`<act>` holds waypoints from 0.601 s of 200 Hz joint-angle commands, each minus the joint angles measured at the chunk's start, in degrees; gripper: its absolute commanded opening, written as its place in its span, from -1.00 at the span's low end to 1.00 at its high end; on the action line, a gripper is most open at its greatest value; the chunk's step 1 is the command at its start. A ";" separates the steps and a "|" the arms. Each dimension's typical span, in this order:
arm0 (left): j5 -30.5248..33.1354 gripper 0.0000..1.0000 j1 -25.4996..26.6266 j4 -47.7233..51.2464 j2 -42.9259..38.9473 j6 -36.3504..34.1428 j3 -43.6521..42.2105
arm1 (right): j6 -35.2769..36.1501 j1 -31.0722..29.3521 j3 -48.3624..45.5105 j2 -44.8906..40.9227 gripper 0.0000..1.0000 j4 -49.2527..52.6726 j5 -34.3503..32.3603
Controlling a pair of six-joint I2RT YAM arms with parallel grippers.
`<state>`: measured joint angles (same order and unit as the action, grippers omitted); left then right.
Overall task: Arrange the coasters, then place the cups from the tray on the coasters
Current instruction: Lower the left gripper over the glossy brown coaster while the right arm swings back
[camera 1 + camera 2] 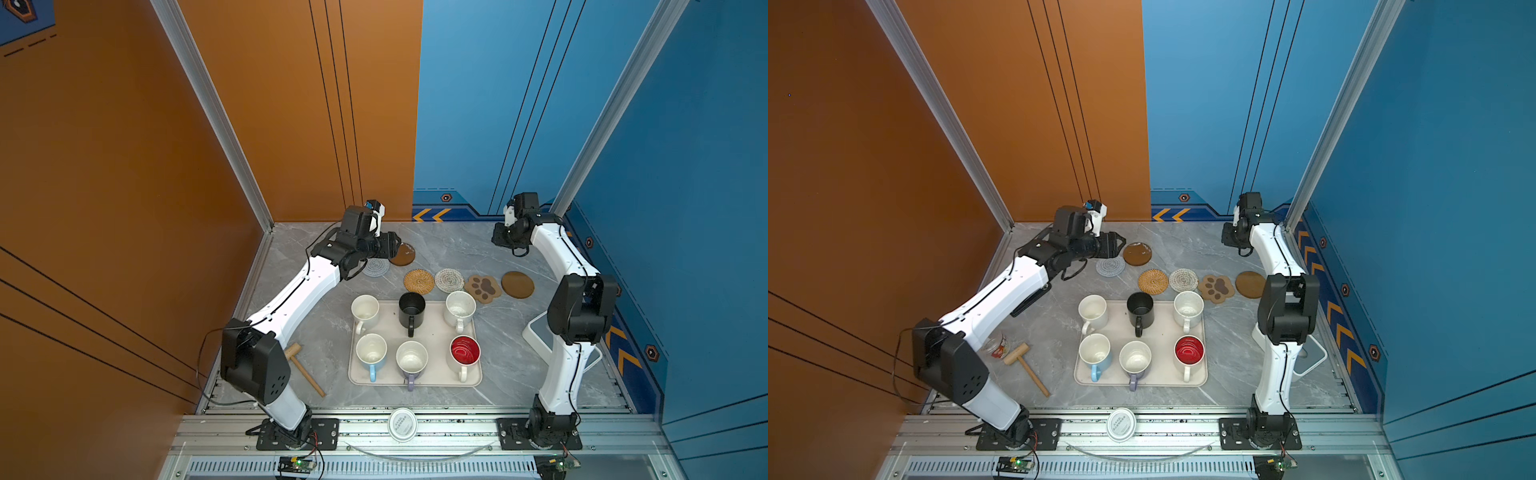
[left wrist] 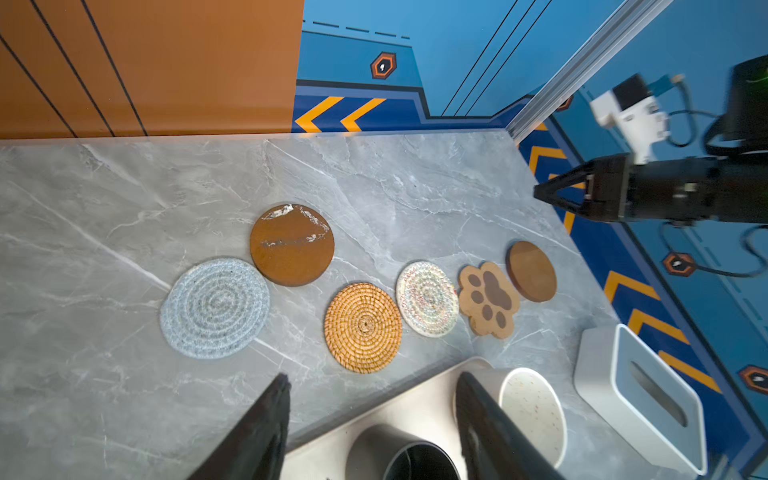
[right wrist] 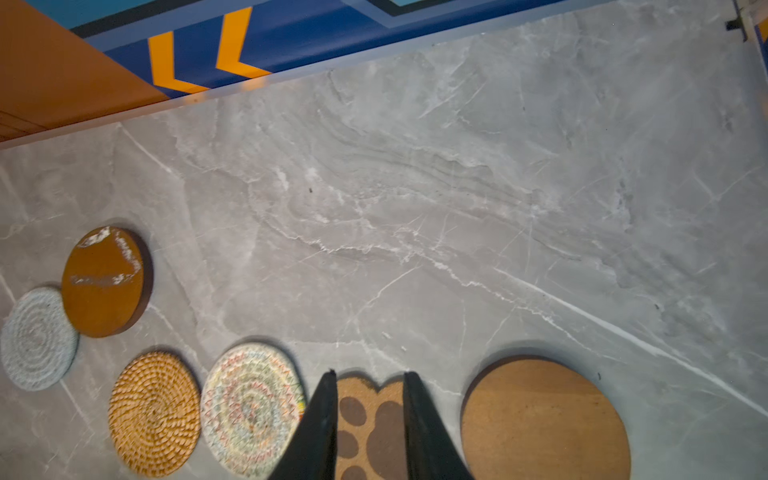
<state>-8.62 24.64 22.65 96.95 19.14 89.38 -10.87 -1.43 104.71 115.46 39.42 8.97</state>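
Overhead view of a grey marble table with two robot arms. A beige tray [image 1: 436, 332] sits near the middle and holds all six mugs in two rows: white [image 1: 365, 311], black [image 1: 412, 309] and speckled cream [image 1: 460, 309] at the back, light blue [image 1: 371, 353], lavender [image 1: 411, 359] and red-lined white [image 1: 465, 353] in front.

Behind the tray lie six coasters. Four form a neat row: rattan round [image 2: 363, 327], whitish woven round [image 2: 427, 298], paw shape [image 2: 488, 299] and plain brown disc [image 2: 531, 271]. To their left is the grey-blue woven round [image 2: 215, 307]. The scuffed brown disc [image 2: 292, 245] sits farther back, out of line, its edge meeting the grey-blue one. Whether the two overlap is unclear.

The left gripper [image 1: 1120, 244] hangs high above the table, jaws apart and empty. The right gripper [image 3: 370, 376] hovers at the back right above the table, jaws narrowly parted and holding nothing.

The coaster-arranging step looks nearly done and no mug has left the tray yet. The next move likely means either nudging the scuffed disc into line or reaching for a first mug — gripping it by the rim or handle and setting it squarely on a coaster.
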 commanded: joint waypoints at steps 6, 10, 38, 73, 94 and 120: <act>3.36 0.26 -0.68 5.76 8.62 -2.41 7.62 | -3.32 -3.72 -10.27 -7.11 -0.46 -5.66 -1.06; 4.01 0.26 -0.76 6.21 10.15 -2.44 9.15 | -3.67 -4.25 -11.50 -8.29 -0.46 -6.62 -1.36; 5.23 0.29 -0.59 7.62 20.17 -2.22 18.92 | -6.35 -7.85 -21.67 -16.26 -0.44 -11.51 -2.68; 5.21 0.34 -0.23 7.62 29.91 -1.53 29.56 | -6.60 -10.98 -26.52 -22.62 -0.40 -10.63 -4.26; 6.30 0.37 -0.19 7.67 34.79 -0.69 34.59 | -5.84 -12.67 -26.88 -25.52 -0.38 -7.93 -5.83; 8.03 0.37 -0.09 7.66 41.37 0.19 40.88 | -5.65 -14.42 -29.52 -30.49 -0.35 -6.84 -7.56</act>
<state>-3.33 24.34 29.02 133.82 18.24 125.10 -16.40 -14.44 77.60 89.32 30.87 4.62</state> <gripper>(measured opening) 0.685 0.322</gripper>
